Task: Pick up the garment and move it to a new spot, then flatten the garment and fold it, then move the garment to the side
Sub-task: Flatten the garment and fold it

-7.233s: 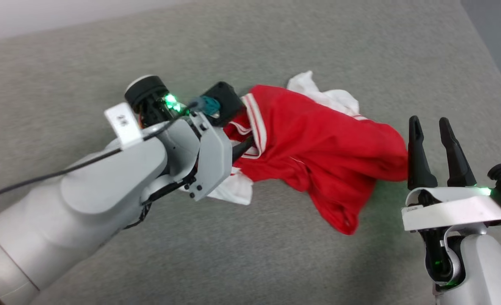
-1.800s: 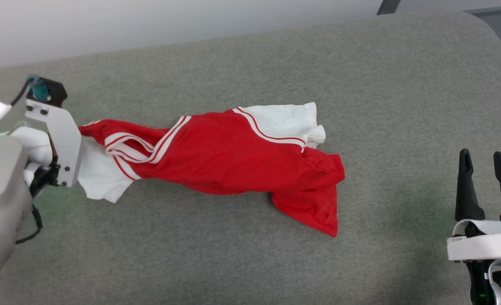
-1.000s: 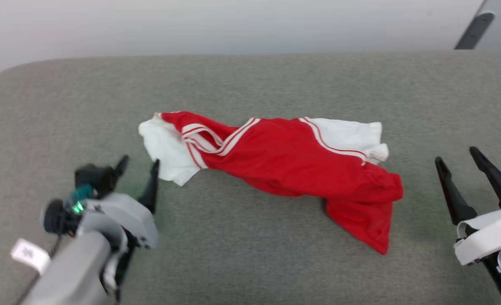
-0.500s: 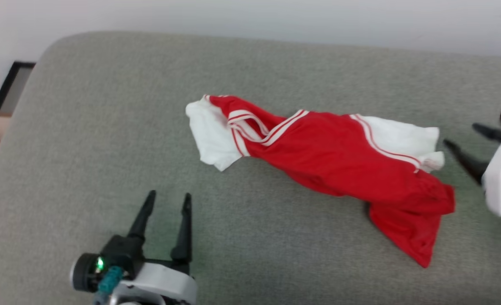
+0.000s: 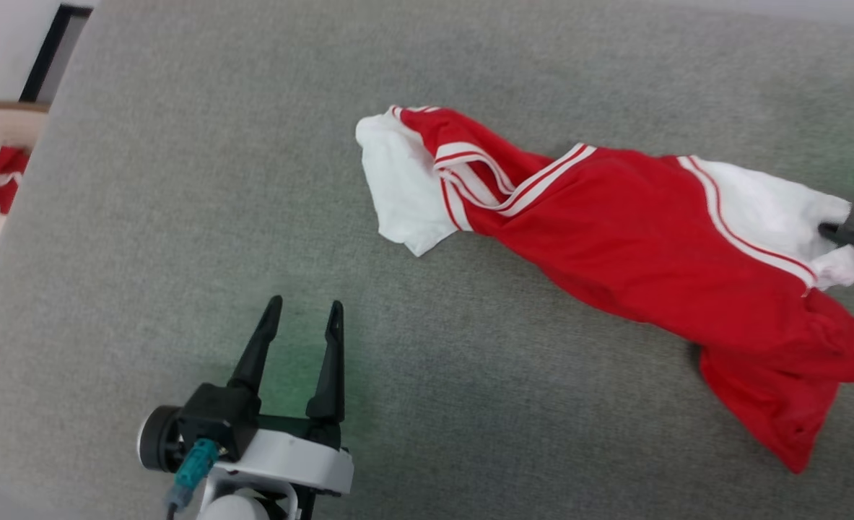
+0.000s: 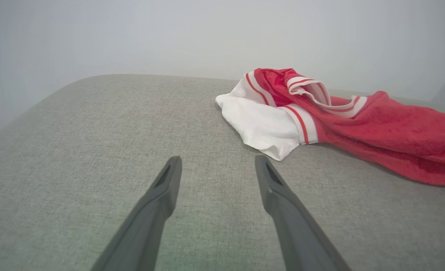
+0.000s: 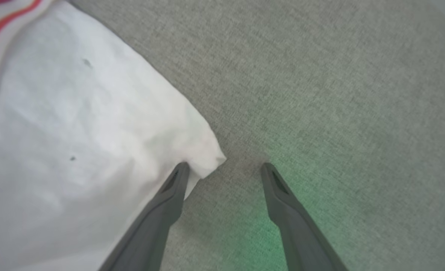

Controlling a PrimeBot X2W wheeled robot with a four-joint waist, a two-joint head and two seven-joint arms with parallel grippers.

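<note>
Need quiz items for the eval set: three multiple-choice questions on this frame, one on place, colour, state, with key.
1. Where is the left gripper relative to the red jersey-style garment with white sleeves? A) clamped on its collar B) apart from it, over bare grey fabric surface C) beneath its hem
2. What colour is the sleeve at the right gripper? A) black B) white C) blue
3. How does the garment lie? A) folded B) hung up C) twisted in a long bunch
Key: B, bare surface separates it from the garment; B, white cloth meets one fingertip in the right wrist view; C, the head view shows it stretched, crumpled.
</note>
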